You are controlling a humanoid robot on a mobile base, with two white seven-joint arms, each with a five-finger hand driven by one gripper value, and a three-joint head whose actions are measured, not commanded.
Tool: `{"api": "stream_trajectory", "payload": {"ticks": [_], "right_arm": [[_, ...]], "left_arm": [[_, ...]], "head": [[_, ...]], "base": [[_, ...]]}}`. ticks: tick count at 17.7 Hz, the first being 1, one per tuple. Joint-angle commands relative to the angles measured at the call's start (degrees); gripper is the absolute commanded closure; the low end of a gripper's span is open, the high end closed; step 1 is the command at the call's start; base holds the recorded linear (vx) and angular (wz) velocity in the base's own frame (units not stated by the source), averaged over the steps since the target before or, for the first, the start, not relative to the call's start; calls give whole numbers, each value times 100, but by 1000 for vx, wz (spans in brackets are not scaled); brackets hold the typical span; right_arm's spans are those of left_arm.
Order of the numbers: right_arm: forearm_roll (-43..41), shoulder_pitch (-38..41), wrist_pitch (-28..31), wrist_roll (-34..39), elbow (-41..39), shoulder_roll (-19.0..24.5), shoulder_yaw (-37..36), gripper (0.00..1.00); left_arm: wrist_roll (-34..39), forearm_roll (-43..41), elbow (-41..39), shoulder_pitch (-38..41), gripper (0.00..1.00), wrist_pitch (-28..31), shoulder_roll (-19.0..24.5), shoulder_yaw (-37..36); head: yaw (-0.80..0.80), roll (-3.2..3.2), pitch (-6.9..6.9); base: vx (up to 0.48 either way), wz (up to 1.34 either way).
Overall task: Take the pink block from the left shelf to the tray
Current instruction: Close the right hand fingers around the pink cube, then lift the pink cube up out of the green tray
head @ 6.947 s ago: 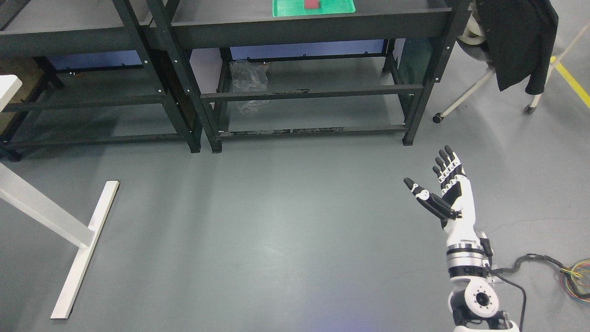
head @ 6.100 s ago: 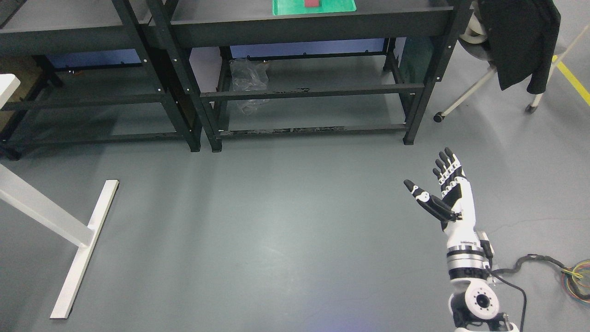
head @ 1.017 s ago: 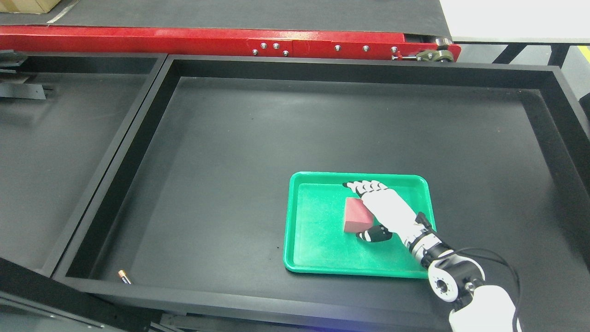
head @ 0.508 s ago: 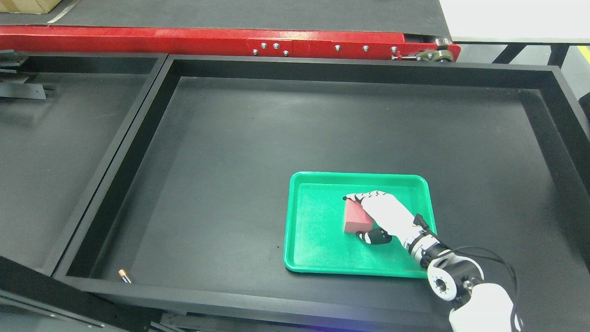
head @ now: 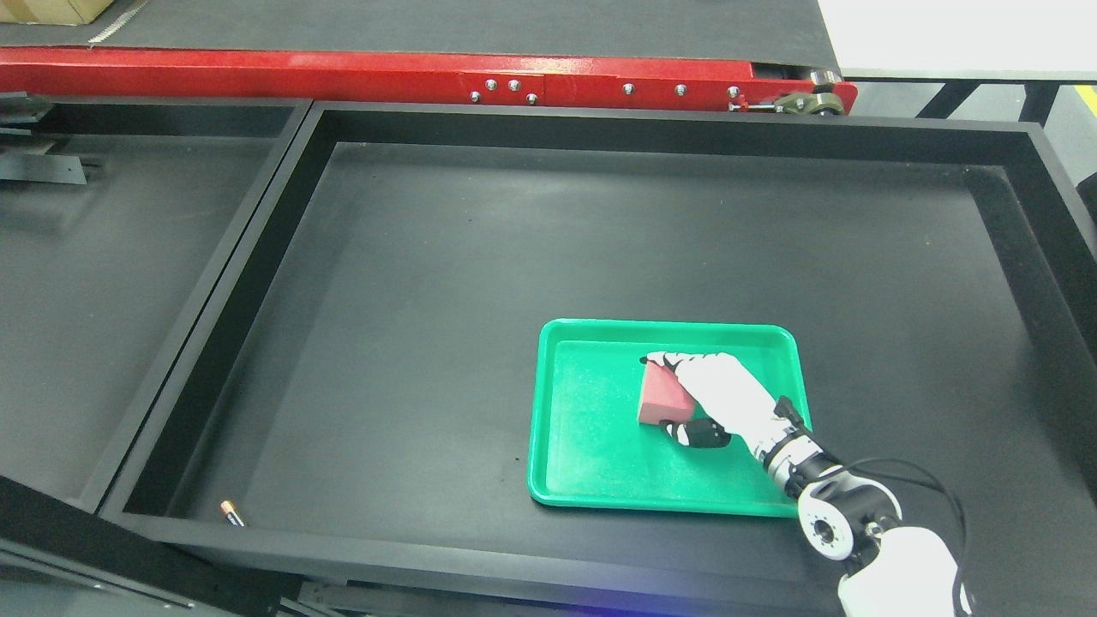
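Observation:
A pink block sits inside the green tray on the black shelf surface. My right hand comes in from the lower right and wraps over the block: the fingers curl across its far edge and the thumb presses its near corner. The block looks slightly raised and tilted in the grasp. The hand covers the block's right part. My left arm does not show.
The tray lies in a large black bin-like shelf with raised walls. A second black shelf adjoins on the left. A red beam runs along the back. A small battery lies near the front left corner.
Since 6 s ago the camera view changed from the floor to the shelf top. In the last second my right hand's fingers curled down onto the block and drew it up a little.

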Motion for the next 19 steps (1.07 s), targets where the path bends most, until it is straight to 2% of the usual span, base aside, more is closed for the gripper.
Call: {"api": "stream_trajectory", "payload": {"ticks": [1, 5, 6, 19], "right_arm": [[-241, 36, -353, -1519, -295, -25, -608, 97], [-338, 159, -370, -3302, -498, -43, -811, 96], [-338, 194, -370, -3454, -498, -43, -811, 97], [-786, 695, -414, -3649, -911, -43, -820, 96]], "left_arm": [[5, 0, -100, -168, 0, -2, 100, 0], [5, 0, -100, -168, 0, -2, 100, 0], [5, 0, -100, -168, 0, -2, 100, 0], [5, 0, -100, -168, 0, -2, 100, 0]], "head": [[0, 0, 0], [0, 0, 0], [0, 0, 0], [0, 0, 0]], "base": [[0, 0], [3, 0], [0, 0], [-46, 60]]}}
